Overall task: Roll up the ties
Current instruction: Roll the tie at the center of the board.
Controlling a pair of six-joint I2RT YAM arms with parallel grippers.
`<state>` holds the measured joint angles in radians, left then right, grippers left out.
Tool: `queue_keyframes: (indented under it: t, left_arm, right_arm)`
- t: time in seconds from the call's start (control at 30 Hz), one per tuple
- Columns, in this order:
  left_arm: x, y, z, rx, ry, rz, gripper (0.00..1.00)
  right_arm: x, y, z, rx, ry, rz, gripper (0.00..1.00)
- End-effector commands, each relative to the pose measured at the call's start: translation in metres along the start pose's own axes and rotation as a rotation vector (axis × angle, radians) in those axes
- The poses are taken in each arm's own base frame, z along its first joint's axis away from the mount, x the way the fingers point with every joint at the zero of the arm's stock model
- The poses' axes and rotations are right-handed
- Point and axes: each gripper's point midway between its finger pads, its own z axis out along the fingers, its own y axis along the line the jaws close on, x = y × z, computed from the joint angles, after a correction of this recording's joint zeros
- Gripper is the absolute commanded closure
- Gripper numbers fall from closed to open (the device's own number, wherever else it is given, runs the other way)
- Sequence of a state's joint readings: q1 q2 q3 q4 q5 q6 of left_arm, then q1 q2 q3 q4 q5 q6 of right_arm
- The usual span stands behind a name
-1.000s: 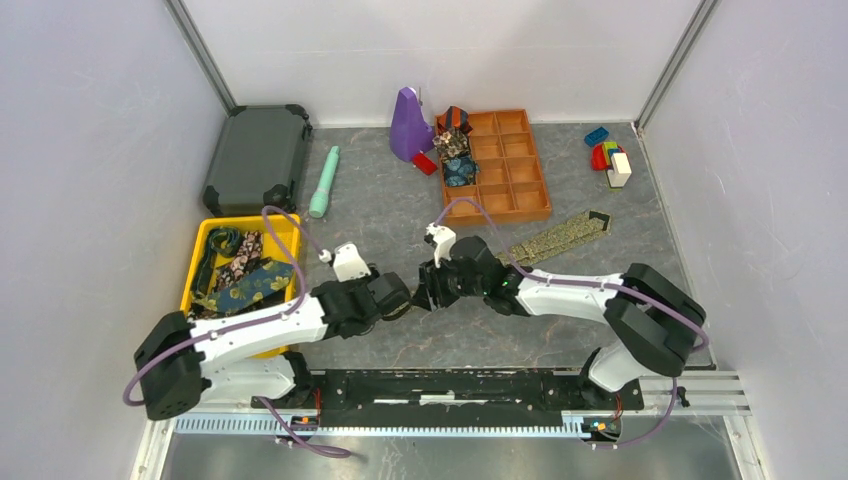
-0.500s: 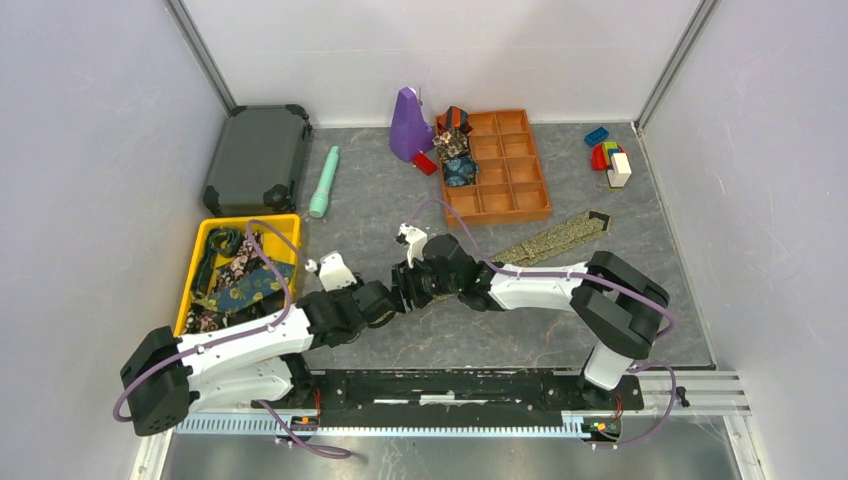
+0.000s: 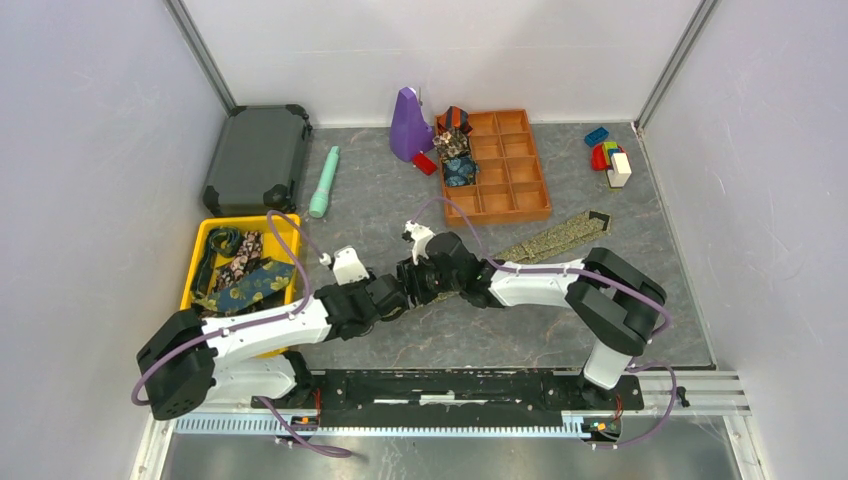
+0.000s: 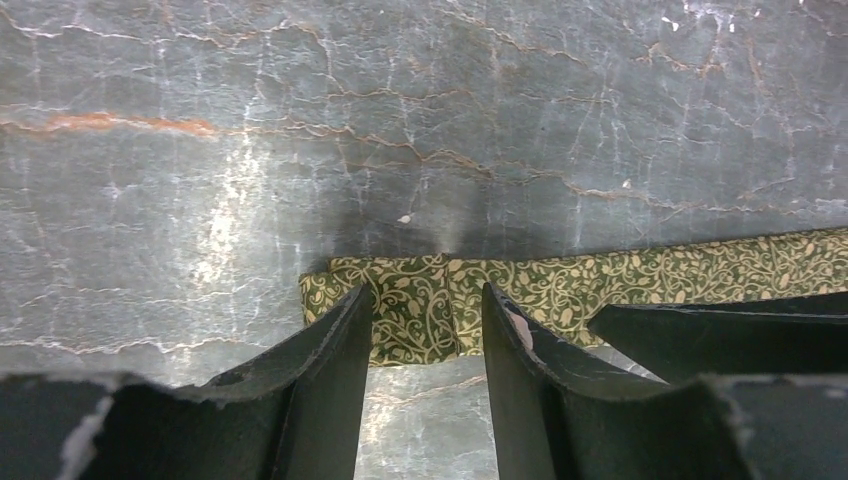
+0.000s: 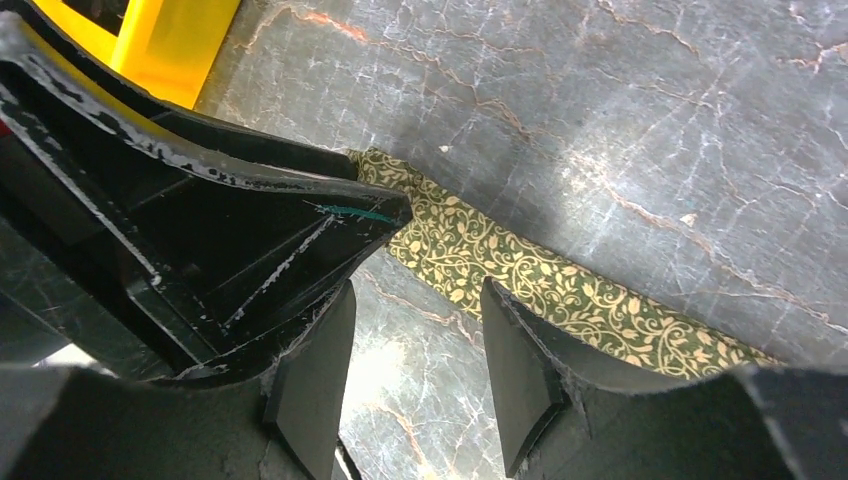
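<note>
An olive-gold tie [image 3: 560, 235] lies as a flat strip slanting across the grey table, with its near end folded over once [image 4: 415, 305]. My left gripper [image 3: 398, 292] [image 4: 425, 295] stands open, its fingertips straddling that folded end. My right gripper [image 3: 418, 278] [image 5: 418, 295] is open just beside it, fingers low over the strip [image 5: 560, 290] with bare table showing between them. The two grippers nearly touch. More ties [image 3: 240, 275] lie loose in a yellow bin [image 3: 285, 222]. Rolled ties [image 3: 456, 150] sit in the left cells of an orange tray [image 3: 515, 175].
A dark case [image 3: 258, 160] stands at the back left, with a teal cylinder [image 3: 323, 182] beside it. A purple object [image 3: 408, 125] is next to the tray. Coloured toy blocks [image 3: 608, 155] sit at the back right. Walls enclose three sides.
The right gripper shifted left along the tie's near end. The left arm drew back, then came forward again to meet the right gripper.
</note>
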<state>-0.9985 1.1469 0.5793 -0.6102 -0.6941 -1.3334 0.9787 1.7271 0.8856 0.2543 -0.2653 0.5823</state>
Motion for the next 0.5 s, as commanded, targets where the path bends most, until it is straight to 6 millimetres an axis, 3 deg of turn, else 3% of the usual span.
queue_keyframes:
  t: [0.0, 0.23, 0.33, 0.47]
  left_arm:
    - [-0.008, -0.028, -0.002, 0.081, -0.014, -0.048, 0.49]
    - [-0.005, -0.034, 0.000, 0.110, -0.006, -0.069, 0.52]
    - [-0.002, -0.031, 0.002, 0.110, -0.002, -0.075, 0.63]
    - [0.000, -0.022, 0.003, 0.095, -0.004, -0.082, 0.91]
  right_arm:
    - [-0.009, -0.002, -0.010, 0.000, -0.052, 0.011, 0.43]
    - [-0.007, -0.012, -0.021, 0.004, -0.074, 0.045, 0.43]
    - [-0.005, -0.010, -0.020, -0.012, -0.067, 0.049, 0.43]
    - [-0.004, -0.009, -0.019, -0.024, -0.067, 0.055, 0.43]
